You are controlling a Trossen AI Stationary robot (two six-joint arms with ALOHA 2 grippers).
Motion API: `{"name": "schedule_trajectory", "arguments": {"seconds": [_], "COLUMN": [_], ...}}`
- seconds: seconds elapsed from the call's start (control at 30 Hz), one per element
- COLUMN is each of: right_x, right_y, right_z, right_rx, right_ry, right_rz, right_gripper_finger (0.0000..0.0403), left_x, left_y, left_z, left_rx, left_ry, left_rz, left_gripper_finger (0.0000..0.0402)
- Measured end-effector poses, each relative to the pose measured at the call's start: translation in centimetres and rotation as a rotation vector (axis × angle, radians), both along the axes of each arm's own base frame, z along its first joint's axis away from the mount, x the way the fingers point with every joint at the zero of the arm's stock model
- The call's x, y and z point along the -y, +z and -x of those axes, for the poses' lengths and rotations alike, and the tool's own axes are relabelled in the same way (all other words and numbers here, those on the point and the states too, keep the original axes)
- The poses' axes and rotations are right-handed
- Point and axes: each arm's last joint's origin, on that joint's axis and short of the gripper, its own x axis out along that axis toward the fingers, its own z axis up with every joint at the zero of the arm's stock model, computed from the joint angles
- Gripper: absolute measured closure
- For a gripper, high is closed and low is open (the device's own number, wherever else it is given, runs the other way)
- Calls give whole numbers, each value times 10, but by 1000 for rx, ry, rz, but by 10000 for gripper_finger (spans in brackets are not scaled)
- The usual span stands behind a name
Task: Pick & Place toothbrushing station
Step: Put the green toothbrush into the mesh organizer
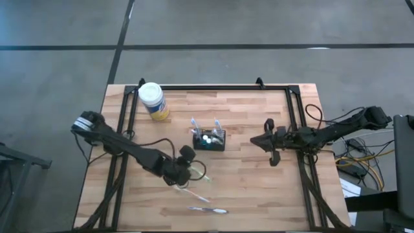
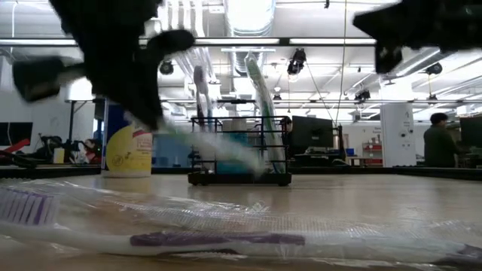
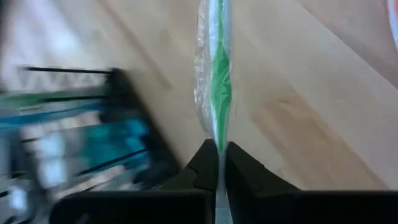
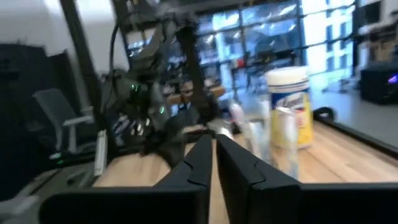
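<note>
Though small, toothbrushing station [image 1: 209, 140] lengthwise left-right.

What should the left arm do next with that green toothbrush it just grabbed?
Probably lift it a little and carry it toward the caddy. The left gripper is shut on the wrapped green toothbrush, close above the table, and the caddy already holds upright brushes. The right gripper is moving beyond the caddy, holding nothing.

Motion blur smears the toothbrushing station [image 3: 68, 134] in the left wrist view.
</note>
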Motion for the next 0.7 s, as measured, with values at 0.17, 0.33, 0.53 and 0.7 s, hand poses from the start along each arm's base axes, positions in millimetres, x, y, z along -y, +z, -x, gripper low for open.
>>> {"name": "schedule_trajectory", "arguments": {"seconds": [0.17, 0.33, 0.53, 0.7], "right_x": [-9, -22, -34, -35], "right_y": [41, 81, 115, 132], "right_z": [-33, -72, -115, -146], "right_rx": [-180, -238, -403, -579], "right_ry": [3, 79, 126, 97], "right_rz": [7, 28, 56, 76], "right_gripper_finger": [313, 246, 192, 164], "left_x": [7, 10, 5, 5], "left_y": [53, 93, 119, 115], "left_z": [10, 23, 31, 31], "left_rx": [125, 271, 347, 300], "left_ry": [6, -10, 27, -23], "left_rz": [-64, -280, -480, -572], "left_gripper_finger": [383, 386, 386, 386]}}
